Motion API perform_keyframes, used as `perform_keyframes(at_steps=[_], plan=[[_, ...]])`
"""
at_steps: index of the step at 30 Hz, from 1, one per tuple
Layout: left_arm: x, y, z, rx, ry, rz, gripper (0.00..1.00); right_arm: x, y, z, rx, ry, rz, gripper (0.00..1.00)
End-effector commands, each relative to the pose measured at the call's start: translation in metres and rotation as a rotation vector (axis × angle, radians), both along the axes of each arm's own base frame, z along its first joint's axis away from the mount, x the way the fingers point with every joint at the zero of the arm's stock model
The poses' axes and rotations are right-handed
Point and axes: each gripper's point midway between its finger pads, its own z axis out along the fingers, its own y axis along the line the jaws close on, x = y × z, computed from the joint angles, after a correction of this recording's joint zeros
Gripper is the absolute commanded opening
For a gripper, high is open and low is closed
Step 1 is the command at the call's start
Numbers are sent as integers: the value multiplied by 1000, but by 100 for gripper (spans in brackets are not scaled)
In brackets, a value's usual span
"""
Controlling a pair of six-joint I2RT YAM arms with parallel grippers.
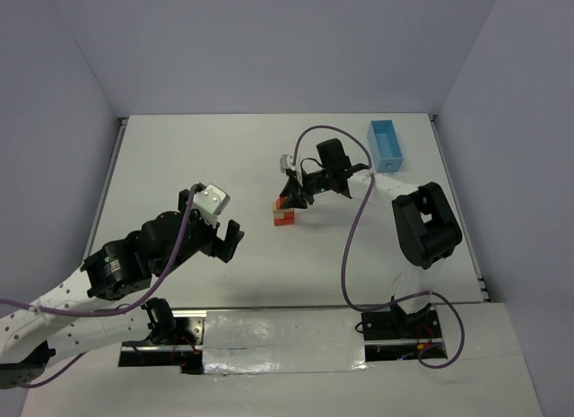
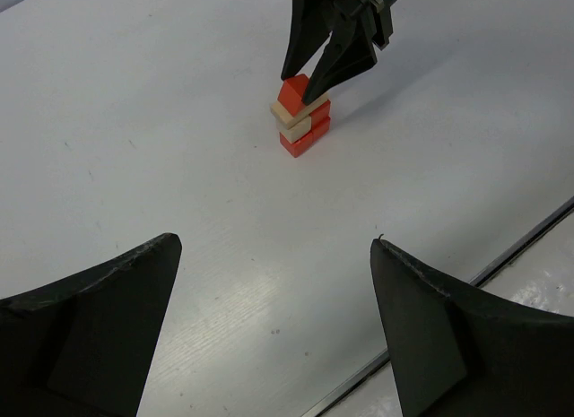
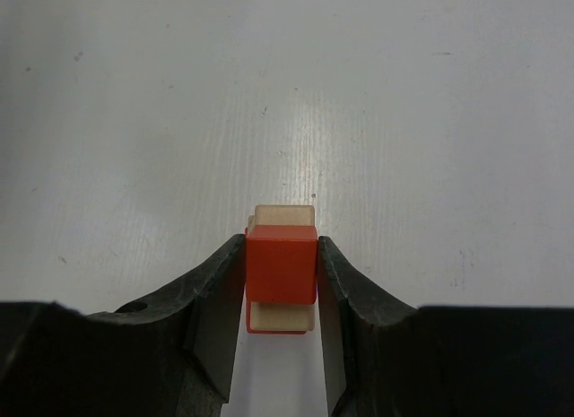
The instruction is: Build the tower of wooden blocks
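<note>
The wood block tower (image 1: 284, 212) stands mid-table as a small stack of alternating red-orange and pale tan blocks; it also shows in the left wrist view (image 2: 303, 130). My right gripper (image 1: 290, 200) reaches down over the stack and is shut on the top red block (image 3: 281, 269), with both fingers pressed on its sides. Tan blocks peek out below it. The top red block (image 2: 293, 90) rests on the stack. My left gripper (image 2: 275, 245) is open and empty, well to the near left of the tower (image 1: 215, 218).
A light-blue rectangular tray (image 1: 386, 145) sits at the far right, behind the right arm. The table's near edge with a metal strip (image 2: 502, 256) runs close to the left gripper. Purple cables loop beside both arms.
</note>
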Motion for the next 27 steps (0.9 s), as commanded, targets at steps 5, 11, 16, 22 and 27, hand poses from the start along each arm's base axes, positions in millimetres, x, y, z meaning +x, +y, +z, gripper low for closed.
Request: perform_keyframes(at_steps=[5,11,16,22,27], plan=[[1,-5,8,-33,-32,-21,100,5,5,9,10,-34,9,30],[1,-6,8,-34,-31,-25,100,5,5,9,9,-33,9,36],[1,-6,9,-36,-31,-27,100,6,5,9,10,-32,2,37],[0,-6,8,-37,-30,-31,99,7,4,9,10,-31,-2,44],[-1,-8,8,-38,-28,-44,100,7,4,9,12,-31,-2,46]])
